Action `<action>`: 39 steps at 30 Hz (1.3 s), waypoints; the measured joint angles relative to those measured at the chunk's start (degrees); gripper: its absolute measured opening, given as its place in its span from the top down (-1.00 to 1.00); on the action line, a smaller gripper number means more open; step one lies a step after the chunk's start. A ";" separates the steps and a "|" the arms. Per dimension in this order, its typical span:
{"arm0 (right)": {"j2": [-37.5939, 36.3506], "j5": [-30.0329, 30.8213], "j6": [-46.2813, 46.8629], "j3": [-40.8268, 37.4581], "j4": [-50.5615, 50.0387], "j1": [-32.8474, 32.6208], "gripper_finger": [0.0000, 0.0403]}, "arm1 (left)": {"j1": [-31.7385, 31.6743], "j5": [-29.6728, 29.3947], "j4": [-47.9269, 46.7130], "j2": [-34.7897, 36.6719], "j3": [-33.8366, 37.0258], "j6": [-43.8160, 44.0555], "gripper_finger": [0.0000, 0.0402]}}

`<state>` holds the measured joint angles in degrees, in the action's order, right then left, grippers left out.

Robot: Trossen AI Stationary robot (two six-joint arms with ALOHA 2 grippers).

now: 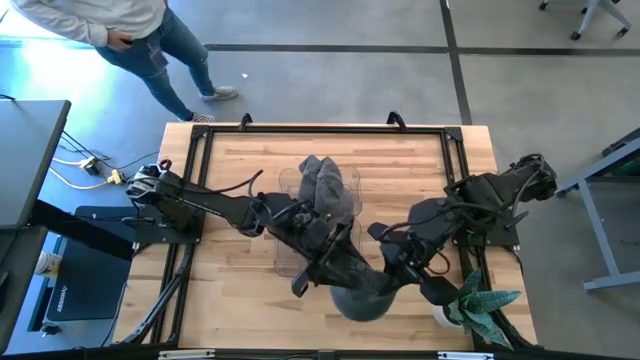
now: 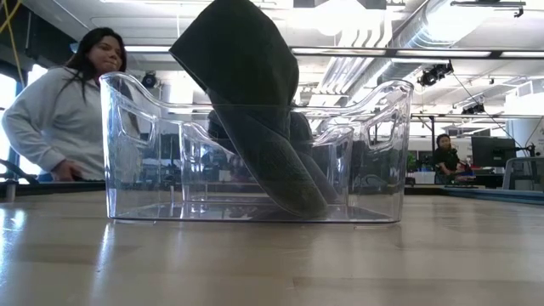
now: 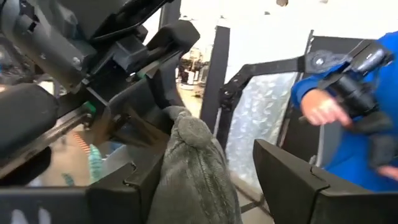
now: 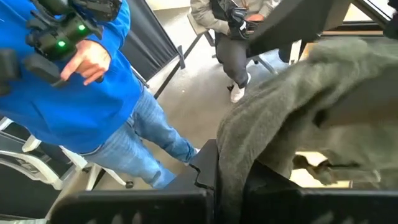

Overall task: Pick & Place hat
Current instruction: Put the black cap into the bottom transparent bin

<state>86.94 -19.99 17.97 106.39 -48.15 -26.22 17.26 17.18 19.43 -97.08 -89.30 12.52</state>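
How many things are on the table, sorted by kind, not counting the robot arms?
Grey knit hats: 1, draped over the bin
Clear plastic bin: 1
Potted plant: 1
Total: 3
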 joint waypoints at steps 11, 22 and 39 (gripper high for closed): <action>0.02 -0.07 0.15 0.00 -0.04 -0.02 0.96 | 0.00 0.14 -1.74 0.00 0.00 -6.34 0.32; 0.00 0.13 1.53 0.00 -0.60 0.00 0.94 | -0.02 5.07 -2.95 0.00 0.00 -6.26 0.94; -7.08 12.35 8.93 0.07 -19.02 1.21 0.16 | -0.02 1.61 -3.40 0.00 0.00 1.16 0.99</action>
<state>79.85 -7.63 26.90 106.45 -67.17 -25.01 17.23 18.79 16.03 -97.08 -89.30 13.68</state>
